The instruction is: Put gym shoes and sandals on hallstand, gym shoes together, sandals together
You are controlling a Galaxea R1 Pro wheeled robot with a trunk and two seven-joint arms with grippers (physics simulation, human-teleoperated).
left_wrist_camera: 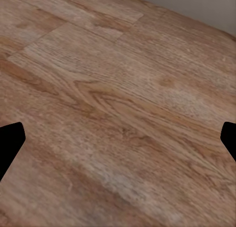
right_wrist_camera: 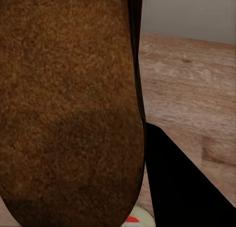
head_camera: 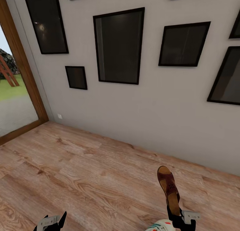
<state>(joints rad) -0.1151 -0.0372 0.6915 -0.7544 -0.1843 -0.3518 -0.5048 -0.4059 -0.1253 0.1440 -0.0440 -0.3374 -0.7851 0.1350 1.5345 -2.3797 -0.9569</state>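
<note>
My right gripper [head_camera: 176, 217] is shut on one dark brown sandal [head_camera: 168, 187], which stands up from the fingers above the floor [head_camera: 83, 177]. In the right wrist view the sandal's brown insole [right_wrist_camera: 69, 104] lies against a black finger [right_wrist_camera: 182, 187]. Just beside that gripper sits a white gym shoe [head_camera: 159, 226] with green stripes and a red patch, cut off by the picture's edge. A sliver of the gym shoe [right_wrist_camera: 132, 220] peeks out under the sandal. My left gripper [head_camera: 50, 221] is open over bare planks, its fingertips [left_wrist_camera: 10, 143] far apart. The hallstand is out of view.
A pale grey wall [head_camera: 133, 117] with several dark framed pictures [head_camera: 118, 46] faces me. At the left stands a wood-framed glass door [head_camera: 20, 74] looking out on grass. Wood-grain floor stretches from the wall to my arms.
</note>
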